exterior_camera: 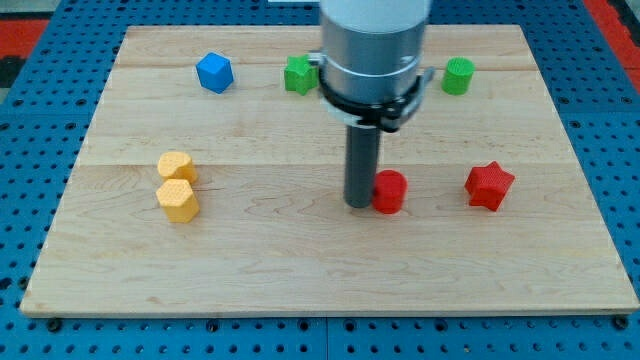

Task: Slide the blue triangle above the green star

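Note:
A blue block [214, 72] lies near the view's top left; its shape is angular but not clear. A green block [298, 75], perhaps the star, lies to its right, with its right side hidden behind the arm's body. My tip [360, 205] rests on the board near the middle, well below both blocks. It sits right against the left side of a red cylinder [390, 191].
A green cylinder [458, 75] stands at the top right. A red star [489, 186] lies to the right of the red cylinder. Two yellow blocks [176, 166] [179, 200] touch each other at the left. The wooden board [300, 280] ends near every edge of the view.

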`<act>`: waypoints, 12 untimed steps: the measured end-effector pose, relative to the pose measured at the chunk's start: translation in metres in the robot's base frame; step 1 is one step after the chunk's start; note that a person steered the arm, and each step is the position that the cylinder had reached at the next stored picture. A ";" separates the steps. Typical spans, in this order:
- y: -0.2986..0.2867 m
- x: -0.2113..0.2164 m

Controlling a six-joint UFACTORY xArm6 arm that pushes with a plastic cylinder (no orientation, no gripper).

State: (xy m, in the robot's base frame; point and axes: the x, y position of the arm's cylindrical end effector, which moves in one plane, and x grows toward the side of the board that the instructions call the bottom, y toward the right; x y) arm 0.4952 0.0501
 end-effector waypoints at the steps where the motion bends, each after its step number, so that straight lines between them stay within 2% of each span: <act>1: 0.021 0.000; 2: 0.021 -0.003; 4: 0.010 -0.130; 12: 0.051 -0.208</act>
State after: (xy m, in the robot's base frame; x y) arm 0.2876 0.1012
